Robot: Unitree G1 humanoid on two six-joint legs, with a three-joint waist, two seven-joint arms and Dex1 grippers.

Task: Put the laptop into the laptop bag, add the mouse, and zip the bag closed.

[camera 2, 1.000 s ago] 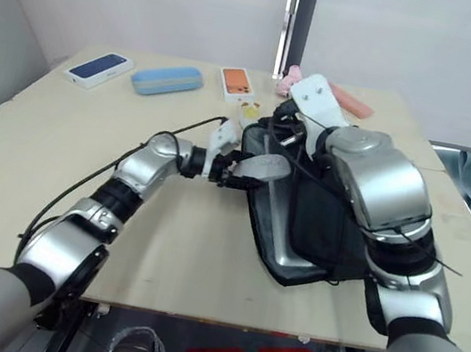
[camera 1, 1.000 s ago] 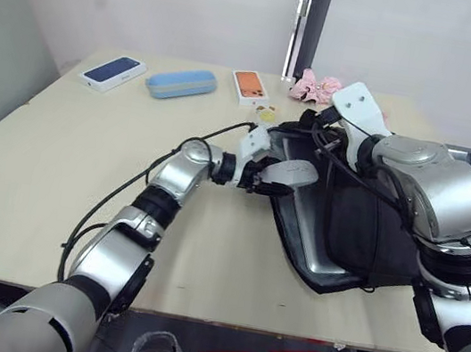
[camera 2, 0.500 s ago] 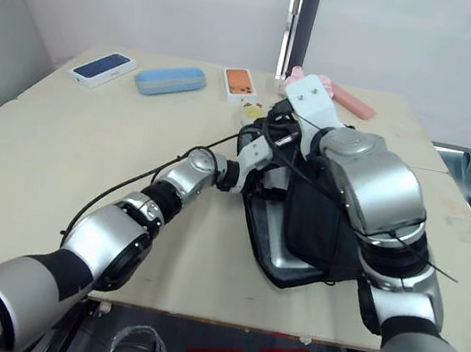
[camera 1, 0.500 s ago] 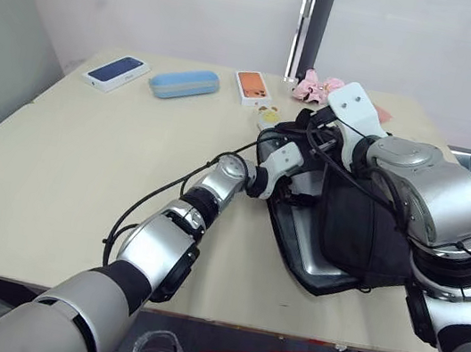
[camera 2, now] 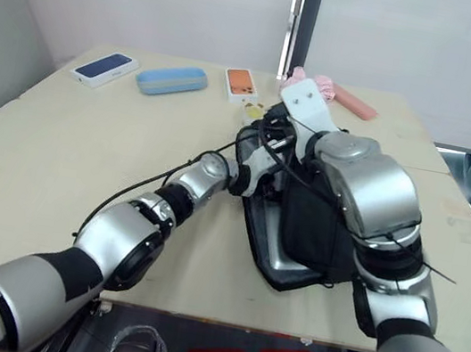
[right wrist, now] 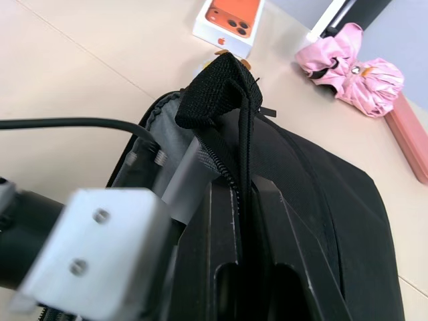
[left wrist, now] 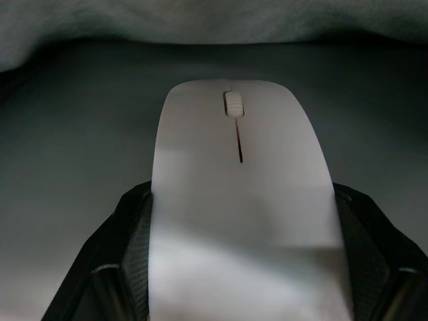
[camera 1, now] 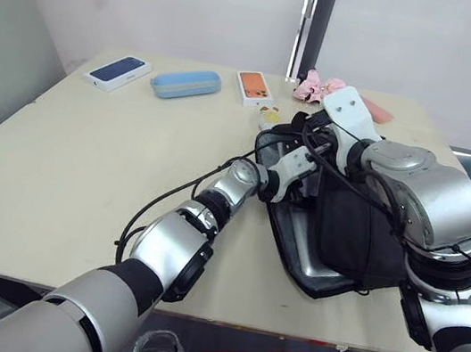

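The left claw (left wrist: 241,281) pinches the flat white plastic mouse (left wrist: 241,200) inside the flat black fabric laptop bag (camera 1: 360,242), while the right claw (right wrist: 244,221) pinches its flap open.

A plain test room, lab-like. Bare white walls (camera 1: 156,0) surround a pale wooden counter (camera 1: 84,160) (phone boxes (camera 1: 252,87) laid out).

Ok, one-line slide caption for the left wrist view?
Left gripper carrying the white mouse into the dark interior of the laptop bag.

arms: silver shells, black joints | black cables | white wrist brackets, screws
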